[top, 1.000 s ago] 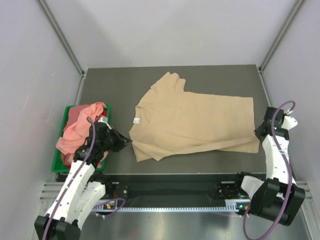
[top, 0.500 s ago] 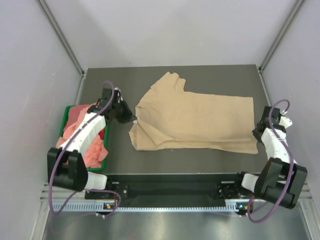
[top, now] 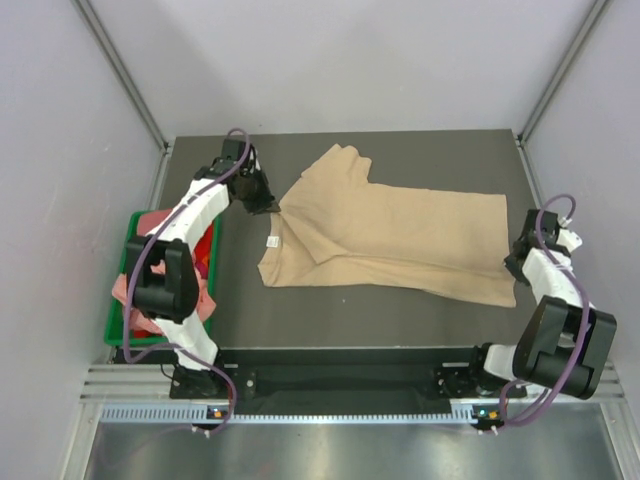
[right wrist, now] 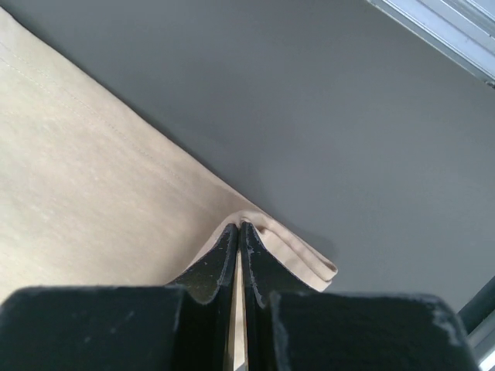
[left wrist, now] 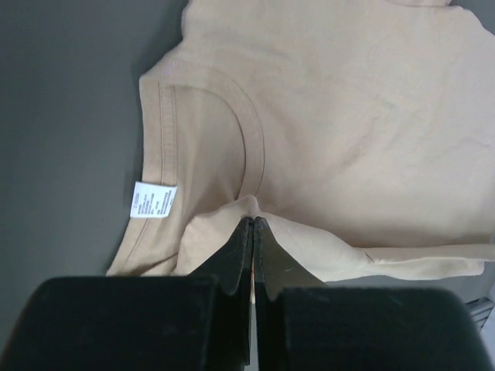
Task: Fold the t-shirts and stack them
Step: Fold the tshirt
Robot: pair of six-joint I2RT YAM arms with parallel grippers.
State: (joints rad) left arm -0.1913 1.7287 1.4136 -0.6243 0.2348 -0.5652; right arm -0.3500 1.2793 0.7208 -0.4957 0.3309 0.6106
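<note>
Lying spread on the dark table (top: 400, 150), the tan t-shirt (top: 400, 235) is taking up the middle of it, with the collar (left wrist: 251, 143) to the left side and the hem (right wrist: 93, 116) to the right side. One sleeve (top: 340, 160) is pointing toward the far edge. The white neck label (top: 271, 241) is showing at the left border of the cloth, turned outward.

The left gripper (top: 268, 205) is reaching over the far-left part of the table and is pinching a fold of the tan t-shirt just beside the collar. In the left wrist view its jaws are pressing together with a thin ridge of cloth between the tips (left wrist: 253, 224), and the cloth under them is lying doubled over itself.

The right gripper (top: 515, 265) is staying low at the right edge of the shirt. Its jaws are also closing tightly, and the right wrist view is showing the corner of the hem caught between the tips (right wrist: 237, 228), with a small folded flap sticking out beside them.

The salmon-pink t-shirts (top: 125, 288) are lying crumpled in the green bin (top: 113, 325) at the left edge of the table, apart from the tan one. The left arm is passing above this bin.
</note>
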